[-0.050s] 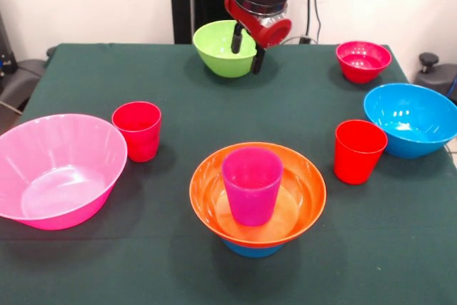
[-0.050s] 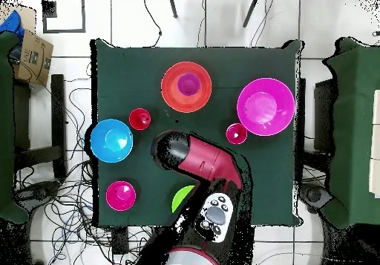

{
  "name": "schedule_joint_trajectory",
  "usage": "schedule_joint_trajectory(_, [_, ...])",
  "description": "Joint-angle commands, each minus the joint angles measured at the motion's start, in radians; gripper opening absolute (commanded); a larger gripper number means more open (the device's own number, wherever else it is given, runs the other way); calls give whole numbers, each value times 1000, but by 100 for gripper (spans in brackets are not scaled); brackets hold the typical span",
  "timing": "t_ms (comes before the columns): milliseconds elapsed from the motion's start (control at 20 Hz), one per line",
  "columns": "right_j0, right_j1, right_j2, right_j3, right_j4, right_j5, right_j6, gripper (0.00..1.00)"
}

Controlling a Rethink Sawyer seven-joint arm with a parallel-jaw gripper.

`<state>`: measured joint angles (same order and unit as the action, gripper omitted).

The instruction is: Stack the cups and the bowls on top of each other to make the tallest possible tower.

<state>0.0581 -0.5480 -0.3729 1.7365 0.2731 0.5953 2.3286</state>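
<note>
Tower first: the translucent purple plastic cup [image 1: 252,184] stands upright inside the wide orange plastic bowl [image 1: 258,194], which caps a small blue bowl [image 1: 250,249] showing only as a sliver, so how many pieces lie below cannot be told. Two loose red plastic tumblers [image 1: 137,130] [image 1: 359,151] flank it. Farthest, the gripper [image 1: 246,46] hovers in front of the lime green plastic bowl [image 1: 223,48], fingers parted, seemingly poised to pinch; overhead, the arm hides most of that bowl.
</note>
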Motion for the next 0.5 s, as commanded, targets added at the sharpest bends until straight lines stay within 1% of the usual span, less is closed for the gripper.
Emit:
schedule_joint_trajectory(50, [12, 96, 23, 25, 19, -38, 217, 100])
schedule_joint_trajectory(300, [11, 111, 10, 3, -2, 10, 197, 100])
schedule_joint_trajectory(500, [-8, 127, 24, 6, 2, -10, 176, 100])
